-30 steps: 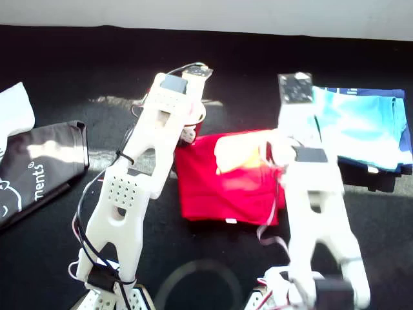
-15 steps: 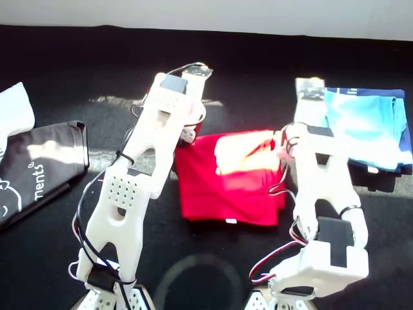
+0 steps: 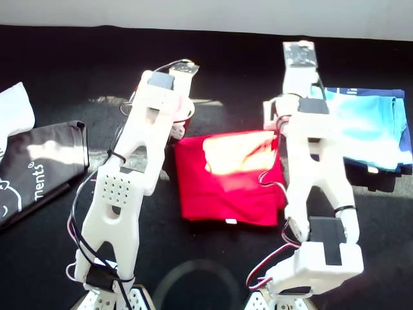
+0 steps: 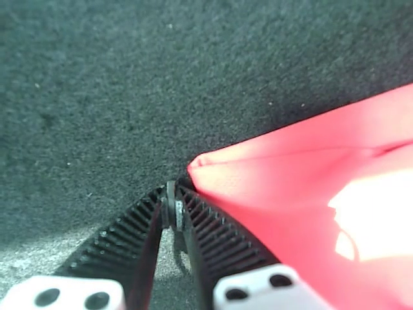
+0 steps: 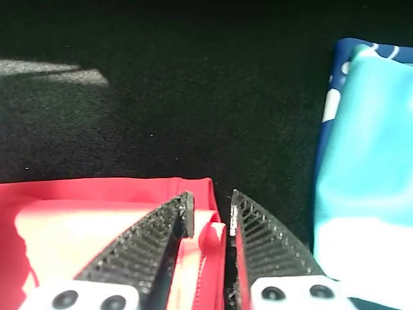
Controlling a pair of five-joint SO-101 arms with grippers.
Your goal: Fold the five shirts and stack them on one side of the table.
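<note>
A black felt-like mat (image 3: 232,71) covers the work surface. A pale strip (image 3: 206,13) runs along its far edge. A faint ring (image 3: 197,284) shows on the mat at the near edge. Sunlight (image 3: 106,101) streaks the mat.

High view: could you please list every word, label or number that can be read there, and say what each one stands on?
Black shirt: white lettering beside a drawn white outline, cut off by the fold and the picture's edge; no whole word can be read.
Red shirt: a small white tag at its near hem, too small to read.
Nothing else carries legible text.
</note>
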